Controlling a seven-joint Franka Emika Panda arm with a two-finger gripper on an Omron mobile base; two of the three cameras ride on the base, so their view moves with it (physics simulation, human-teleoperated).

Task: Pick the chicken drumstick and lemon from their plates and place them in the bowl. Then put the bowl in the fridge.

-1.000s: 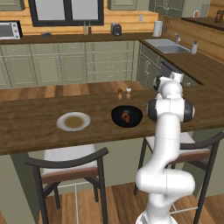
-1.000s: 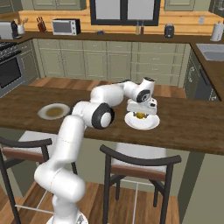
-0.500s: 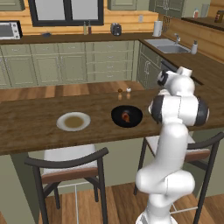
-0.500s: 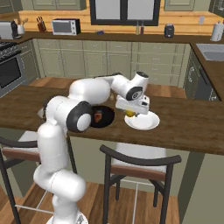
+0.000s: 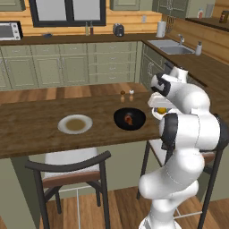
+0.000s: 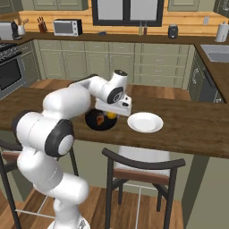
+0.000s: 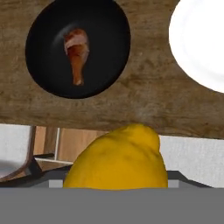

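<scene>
My gripper (image 6: 111, 115) is shut on the bright yellow lemon (image 7: 118, 159), which hides the fingertips in the hand view. It hangs above the wooden counter, beside the right rim of the glossy black bowl (image 6: 95, 121). The reddish-brown chicken drumstick (image 7: 77, 51) lies inside the bowl (image 7: 105, 35). Just right of the hand sits a bare white plate (image 6: 144, 122). A second plate (image 5: 75, 124) with a tan centre lies left of the bowl (image 5: 129, 119), with nothing on it. The lemon (image 5: 161, 110) peeks out by the hand. The fridge is out of view.
Two small shakers (image 5: 127, 93) stand on the counter behind the bowl. Chairs (image 6: 142, 166) are tucked under the counter's near edge (image 5: 67, 152). Green-grey cabinets, a sink (image 5: 173, 49) and a microwave (image 6: 67, 27) line the far walls.
The arm has swung from over the white plate towards the bowl, carrying the lemon with it. The drumstick, bowl and plates have stayed put.
</scene>
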